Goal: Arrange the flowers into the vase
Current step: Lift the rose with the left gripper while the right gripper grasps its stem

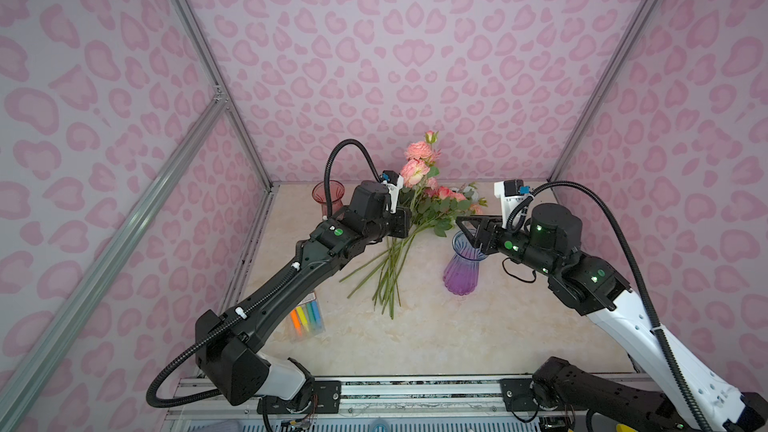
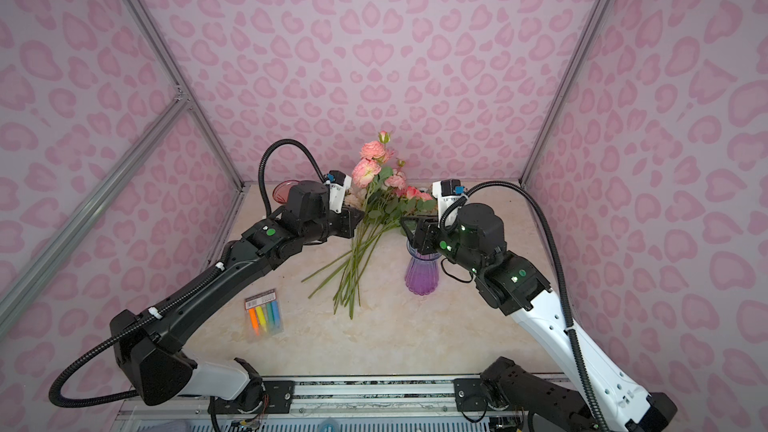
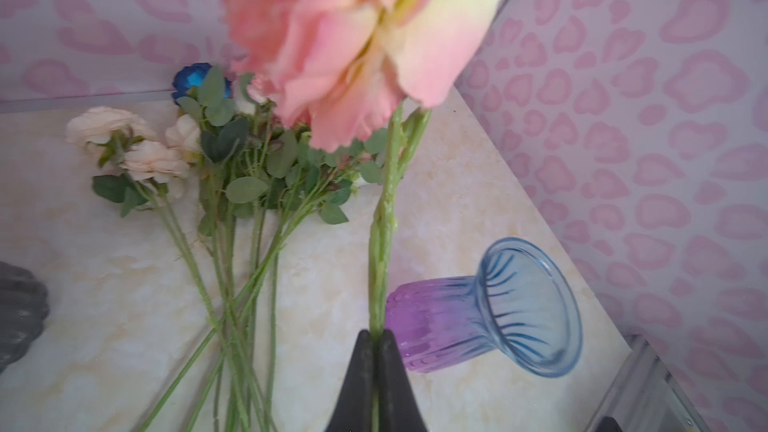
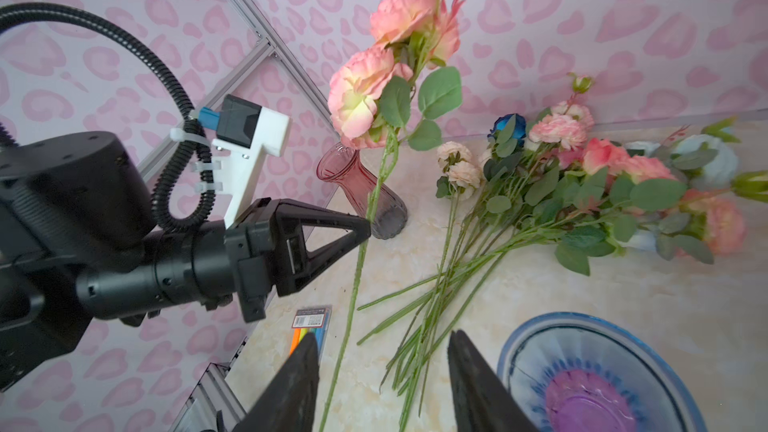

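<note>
My left gripper (image 3: 376,336) is shut on the green stem of one of the flowers, a spray of pink-and-peach roses (image 1: 413,172) (image 4: 361,93) held upright above the table. The other flowers (image 1: 440,205) (image 3: 249,168) lie in a pile with their stems fanned toward the front. The vase (image 1: 461,272) (image 4: 590,380), blue at the rim and purple at the base, stands upright to the right of the pile. My right gripper (image 1: 461,226) (image 4: 382,334) hovers open over the vase's left rim. In the right wrist view the held stem runs between its fingers without touching them.
A red glass vase (image 1: 328,197) (image 4: 361,184) stands at the back left corner behind the left arm. A pack of coloured markers (image 1: 307,320) (image 2: 264,315) lies near the left edge of the table (image 1: 478,338). Pink patterned walls close in on three sides.
</note>
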You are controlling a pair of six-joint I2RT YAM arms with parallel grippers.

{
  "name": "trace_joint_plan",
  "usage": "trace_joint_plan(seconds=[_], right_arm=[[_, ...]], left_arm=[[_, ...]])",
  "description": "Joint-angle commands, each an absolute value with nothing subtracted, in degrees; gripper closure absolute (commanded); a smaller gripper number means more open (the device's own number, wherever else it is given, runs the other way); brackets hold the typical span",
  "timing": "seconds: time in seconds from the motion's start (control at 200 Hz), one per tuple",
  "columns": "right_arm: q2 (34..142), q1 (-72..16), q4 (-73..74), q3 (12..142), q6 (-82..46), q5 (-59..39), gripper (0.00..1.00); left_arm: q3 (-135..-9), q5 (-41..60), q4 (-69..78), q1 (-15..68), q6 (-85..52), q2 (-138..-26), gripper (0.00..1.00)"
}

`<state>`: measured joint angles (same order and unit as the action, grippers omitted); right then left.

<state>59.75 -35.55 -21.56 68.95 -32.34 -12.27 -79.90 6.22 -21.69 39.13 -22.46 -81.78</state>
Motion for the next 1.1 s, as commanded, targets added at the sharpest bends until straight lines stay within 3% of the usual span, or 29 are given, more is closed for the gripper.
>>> trace_joint_plan(seconds=[0.0, 0.15, 0.415, 0.88, 0.98, 1.095], right_arm=[[63.45, -37.60, -14.85, 69.84, -36.29, -14.53, 0.49], [67.63, -39.46, -12.19, 71.11, -37.99, -13.85, 0.50], [68.99, -39.49, -11.23, 70.45, -39.02, -9.37, 0.62], [71.20, -38.74, -10.29, 69.75, -40.83, -10.81, 0.64], [72.30, -38.00, -8.63, 69.74, -41.99, -13.43, 0.72], [72.57, -37.97, -7.34, 69.40, -43.11, -14.71, 0.89]], left_arm=[[-79.20, 8.97, -14.88, 41.89, -24.23, -79.71, 0.96], [-78.40, 9.84, -13.33, 43.87, -25.13, -78.88, 0.96], [-75.16, 11.16, -11.71, 44.91, -26.02, -77.61, 0.96], [-73.63, 11.25, -10.63, 45.06, -25.49, -75.39, 0.96], [-73.74, 11.34, -10.47, 45.05, -25.60, -76.09, 0.97], [-73.91, 11.05, -10.44, 45.06, -25.50, -76.46, 0.96]])
